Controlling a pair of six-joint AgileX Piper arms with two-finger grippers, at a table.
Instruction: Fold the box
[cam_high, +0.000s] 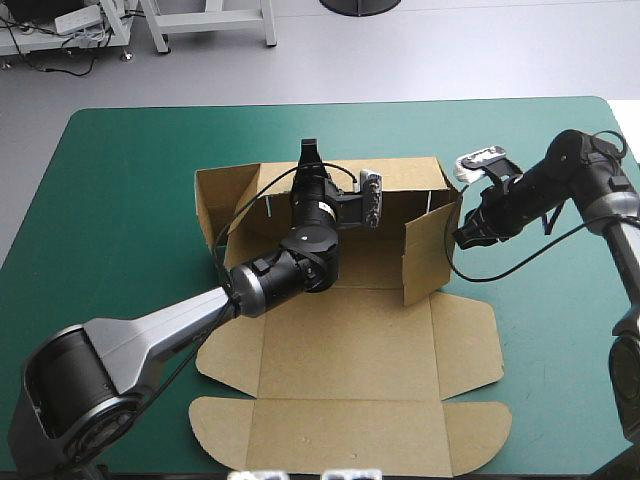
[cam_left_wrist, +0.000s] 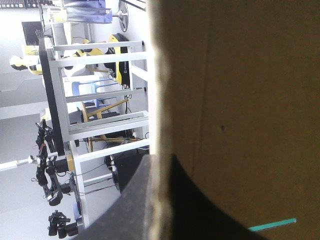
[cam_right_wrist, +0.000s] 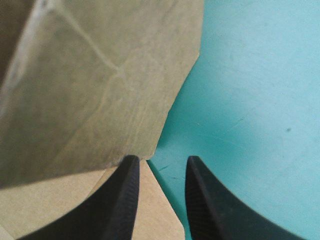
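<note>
On the teal-green tabletop (cam_high: 110, 200) the brown box (cam_high: 350, 345) sits mid-table, its near lid flat and its side and far walls raised, with the right tool (cam_right_wrist: 162, 160) parted at the right wall's outer edge and the left tool (cam_left_wrist: 160, 159) inside the tray, clamped on the far wall's rim.

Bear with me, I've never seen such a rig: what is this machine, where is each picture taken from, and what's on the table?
It is a robot with two arms, each ending in a two-fingered black gripper. The high view looks down from behind it at a table with a teal-green cover. On it lies the box, a cut brown board sheet, far and side walls raised, lid flat. The other two pictures come from wrist cameras. The left gripper pinches the far wall, board between its fingers. The right gripper is open, empty, beside the right side wall.
</note>
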